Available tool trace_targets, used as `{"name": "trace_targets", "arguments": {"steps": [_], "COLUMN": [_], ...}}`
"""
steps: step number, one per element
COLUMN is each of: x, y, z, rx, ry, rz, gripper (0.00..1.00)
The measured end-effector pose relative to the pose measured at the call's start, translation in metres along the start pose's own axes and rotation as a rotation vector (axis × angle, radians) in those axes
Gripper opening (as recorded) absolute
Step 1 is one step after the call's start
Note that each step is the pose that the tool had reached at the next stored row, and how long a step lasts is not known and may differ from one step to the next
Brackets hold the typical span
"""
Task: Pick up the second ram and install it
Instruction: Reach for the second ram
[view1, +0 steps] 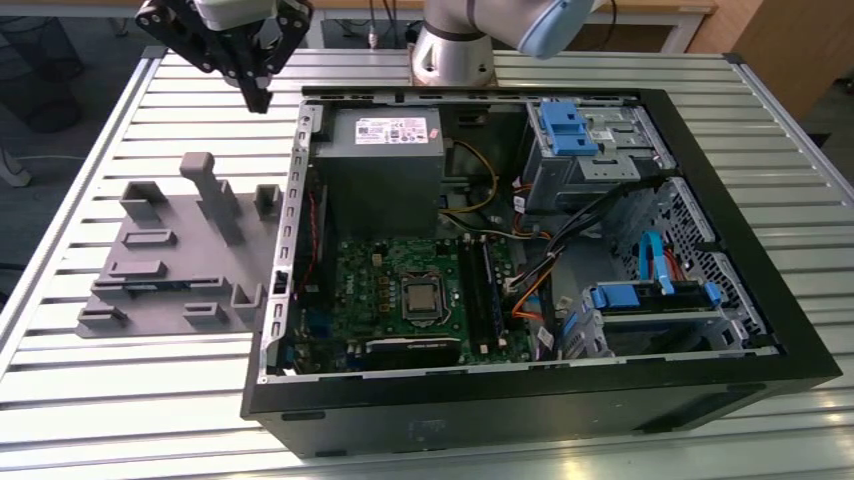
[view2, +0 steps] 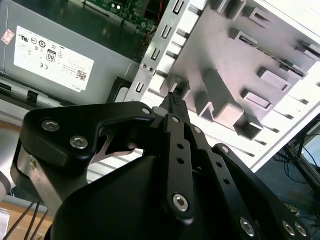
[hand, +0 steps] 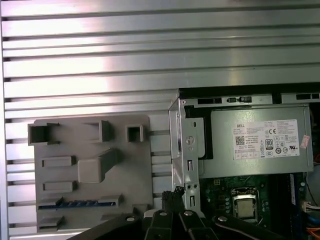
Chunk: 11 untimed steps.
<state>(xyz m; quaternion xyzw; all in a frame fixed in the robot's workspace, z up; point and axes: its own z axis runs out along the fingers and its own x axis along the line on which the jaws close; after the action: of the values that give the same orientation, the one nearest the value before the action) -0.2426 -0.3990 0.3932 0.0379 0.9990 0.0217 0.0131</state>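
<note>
Right now the second ram (hand: 75, 203), a thin blue circuit-board strip, sits edge-up in a slot of the flat grey plastic holder block (hand: 125, 170), as the first wrist view shows. In the exterior view that holder block (view1: 174, 260) lies at the left centre of the frame on the ribbed metal table (view1: 134, 400), just beside the open black computer case (view1: 534, 390).

The black gripper (view1: 256, 100) hangs at the upper left of the exterior frame, above the table beyond the holder and near the case's corner, well apart from the ram. Its jaws look pressed together to a single point with nothing between them, which the second wrist view also suggests (view2: 174, 99).

Inside the case, the grey metal power supply (view1: 380, 170) sits above the green motherboard (view1: 387, 265).
</note>
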Motion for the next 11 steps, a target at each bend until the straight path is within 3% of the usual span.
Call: {"name": "trace_targets", "arguments": {"steps": [5, 11], "x": [0.0123, 0.0328], "y": [-0.0009, -0.0025], "z": [-0.0003, -0.0008], "rx": [0.0001, 0.0], "ry": [0.0, -0.0001], "rz": [0.0, 0.0], "gripper": [0.11, 0.11]}}
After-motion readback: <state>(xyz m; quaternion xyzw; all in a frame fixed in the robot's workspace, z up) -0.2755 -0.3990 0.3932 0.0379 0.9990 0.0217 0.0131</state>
